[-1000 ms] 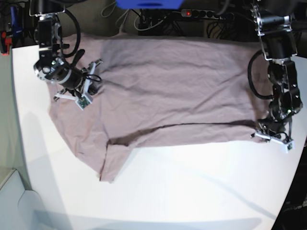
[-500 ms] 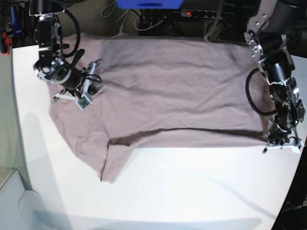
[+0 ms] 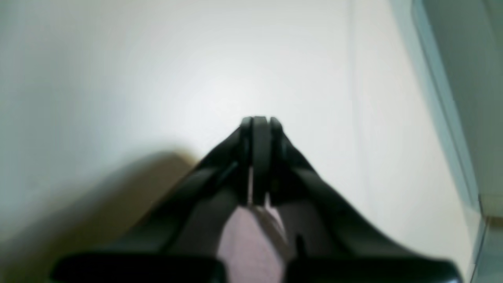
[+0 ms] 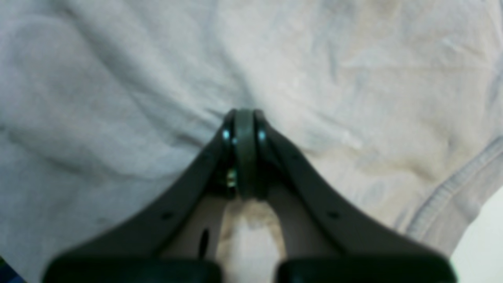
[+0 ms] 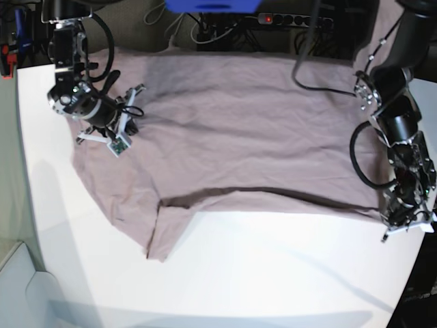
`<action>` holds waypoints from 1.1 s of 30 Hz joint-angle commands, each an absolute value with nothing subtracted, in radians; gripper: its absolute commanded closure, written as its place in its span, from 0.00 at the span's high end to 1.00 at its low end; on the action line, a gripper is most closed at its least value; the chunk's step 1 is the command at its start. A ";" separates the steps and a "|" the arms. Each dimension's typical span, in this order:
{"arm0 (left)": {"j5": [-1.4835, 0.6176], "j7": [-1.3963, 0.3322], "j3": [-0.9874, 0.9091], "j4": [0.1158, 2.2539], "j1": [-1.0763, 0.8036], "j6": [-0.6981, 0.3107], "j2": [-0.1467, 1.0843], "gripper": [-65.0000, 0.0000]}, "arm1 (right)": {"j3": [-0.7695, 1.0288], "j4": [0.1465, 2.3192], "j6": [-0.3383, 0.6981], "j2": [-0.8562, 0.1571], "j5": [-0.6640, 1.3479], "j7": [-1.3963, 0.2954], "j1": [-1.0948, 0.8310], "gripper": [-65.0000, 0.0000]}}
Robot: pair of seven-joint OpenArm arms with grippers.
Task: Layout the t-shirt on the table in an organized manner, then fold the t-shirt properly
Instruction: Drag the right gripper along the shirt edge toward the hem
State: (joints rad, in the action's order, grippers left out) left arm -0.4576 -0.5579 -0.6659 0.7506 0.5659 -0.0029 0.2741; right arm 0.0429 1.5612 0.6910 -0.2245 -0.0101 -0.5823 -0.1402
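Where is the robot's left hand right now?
In the base view the left gripper is at the far right, low down by the table's curved edge. It is shut on the near corner of the t-shirt.

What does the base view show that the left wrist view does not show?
Only the base view shows the whole t-shirt spread on the table, the right gripper shut on its cloth above the table, and a sleeve at the near left. Only the left wrist view shows the left gripper up close: fingers shut on a pink strip of cloth. Both show the white table and the left gripper at the shirt's edge.
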 commanded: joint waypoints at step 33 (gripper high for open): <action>-0.539 -0.682 -0.659 0.944 0.456 -0.021 0.291 0.62 | 0.024 1.707 0.698 -0.197 -0.019 -0.605 -0.113 0.00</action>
State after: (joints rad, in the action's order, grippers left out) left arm -0.5354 -0.6914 -0.6586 0.9329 0.4397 -0.0196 0.2745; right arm 0.0208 1.6886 0.6914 -0.1909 -0.0292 -0.6281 -0.1226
